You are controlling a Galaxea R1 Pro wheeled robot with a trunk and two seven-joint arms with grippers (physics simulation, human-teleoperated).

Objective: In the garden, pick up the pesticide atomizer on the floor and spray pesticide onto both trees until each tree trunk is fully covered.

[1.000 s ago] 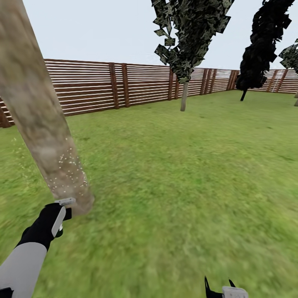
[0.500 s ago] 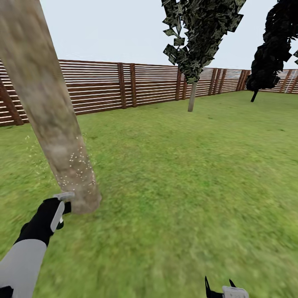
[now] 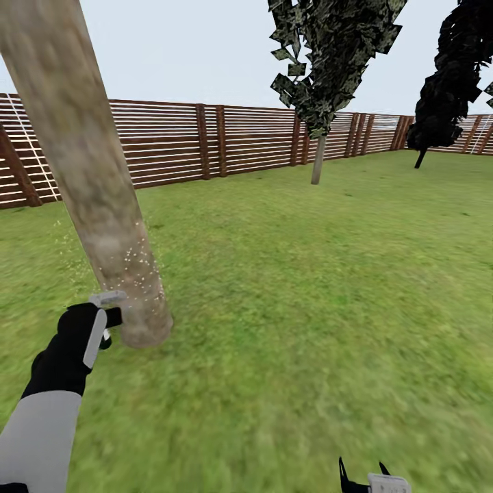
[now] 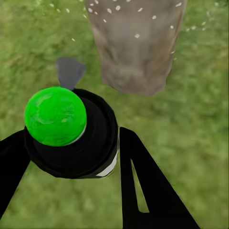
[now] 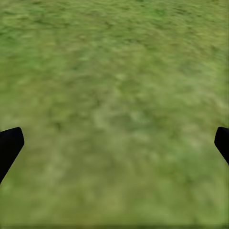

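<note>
The near tree trunk [image 3: 96, 185] is a thick pale mottled column leaning at the left, its base [image 4: 136, 43] on the grass. My left gripper [image 3: 101, 322] is shut on the pesticide atomizer [image 4: 71, 138], a black bottle with a green round top [image 4: 55, 116] and a grey nozzle [image 3: 107, 298] pointing at the trunk's lower part. White droplets [image 3: 135, 268] speckle the trunk near the nozzle. The second tree [image 3: 318, 159] stands far off by the fence. My right gripper [image 5: 114, 143] hangs open over bare grass, low at the head view's bottom edge [image 3: 373, 481].
A brown slatted fence [image 3: 226, 140] closes the lawn at the back. A black conifer [image 3: 445, 82] stands at the far right. Open grass [image 3: 308, 287] stretches between the near trunk and the far tree.
The view first shifted, sliding the scene rightward. My left gripper has since lifted the atomizer a little higher along the trunk's base. The right gripper is unchanged.
</note>
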